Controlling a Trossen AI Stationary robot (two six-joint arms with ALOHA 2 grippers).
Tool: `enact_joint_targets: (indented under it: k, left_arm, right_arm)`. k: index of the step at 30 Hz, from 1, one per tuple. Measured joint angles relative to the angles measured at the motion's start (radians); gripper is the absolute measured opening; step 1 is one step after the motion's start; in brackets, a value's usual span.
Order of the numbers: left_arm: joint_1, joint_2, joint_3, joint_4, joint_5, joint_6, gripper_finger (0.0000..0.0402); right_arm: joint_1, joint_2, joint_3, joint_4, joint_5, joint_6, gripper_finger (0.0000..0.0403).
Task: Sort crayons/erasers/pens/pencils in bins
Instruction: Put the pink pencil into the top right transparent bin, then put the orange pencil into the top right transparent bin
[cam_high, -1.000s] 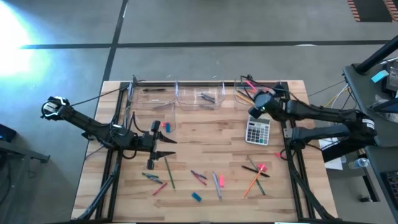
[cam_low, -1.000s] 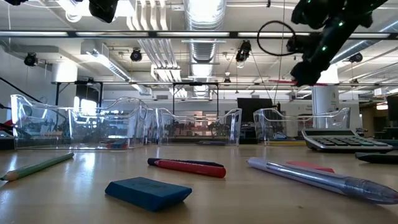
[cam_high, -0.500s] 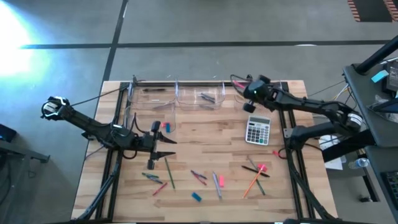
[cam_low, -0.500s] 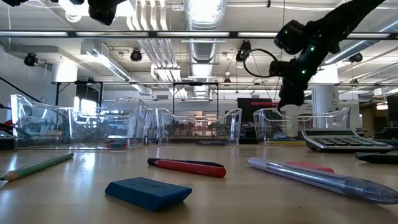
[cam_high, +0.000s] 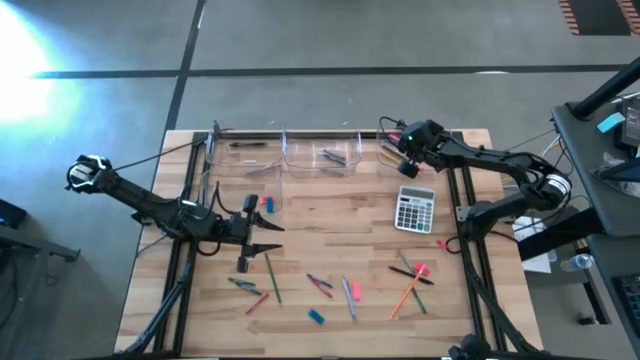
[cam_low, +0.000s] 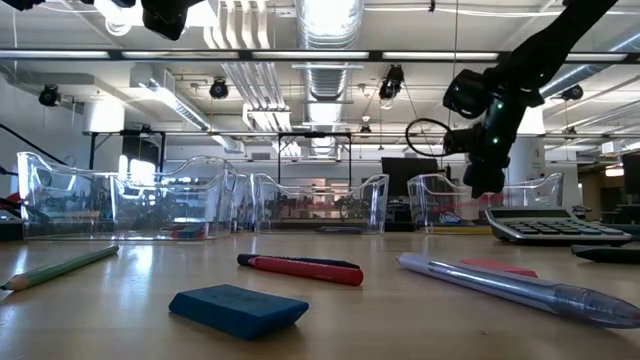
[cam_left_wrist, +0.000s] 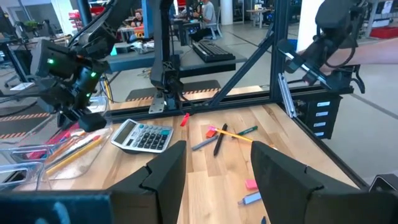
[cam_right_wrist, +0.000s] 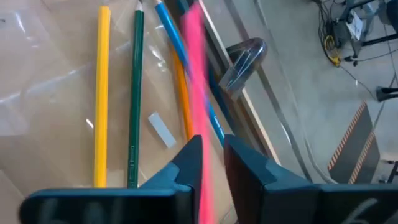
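While lowered since earlier, right end effector (cam_high: 407, 165) loosely pinches pink pencil (cam_right_wrist: 200, 118) over bin (cam_high: 395, 152).

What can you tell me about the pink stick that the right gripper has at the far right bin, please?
The pink stick is long, thin and straight, bright pink, blurred in the right wrist view. One end sits between the fingers of the right gripper, whose jaws stand narrowly apart; whether they still pinch it cannot be told. It lies above the clear bin at the table's far right corner, which already holds yellow, green, blue and orange pencils. Whether it touches them cannot be told.
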Motion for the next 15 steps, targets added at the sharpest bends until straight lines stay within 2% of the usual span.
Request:
enact_joint_targets:
  k: [6,11,13,15]
  left_arm:
    - [0.000,0.000,0.000,0.000,0.000,-0.006,0.0167]
    - [0.000,0.000,-0.001,0.000,0.000,-0.007,0.0167]
    - [0.000,0.000,-0.001,0.000,0.000,-0.007,0.0167]
    - [0.000,0.000,-0.001,0.001,0.000,-0.007,0.0167]
  right_arm:
    - [0.001,-0.027,0.001,-0.018,0.000,0.067,0.0122]
    - [0.022,-0.109,0.084,-0.198,-0.005,0.221,0.0156]
    - [0.040,-0.150,0.139,-0.310,-0.048,0.295,0.0163]
    - [0.062,-0.188,0.198,-0.418,-0.140,0.378,0.0165]
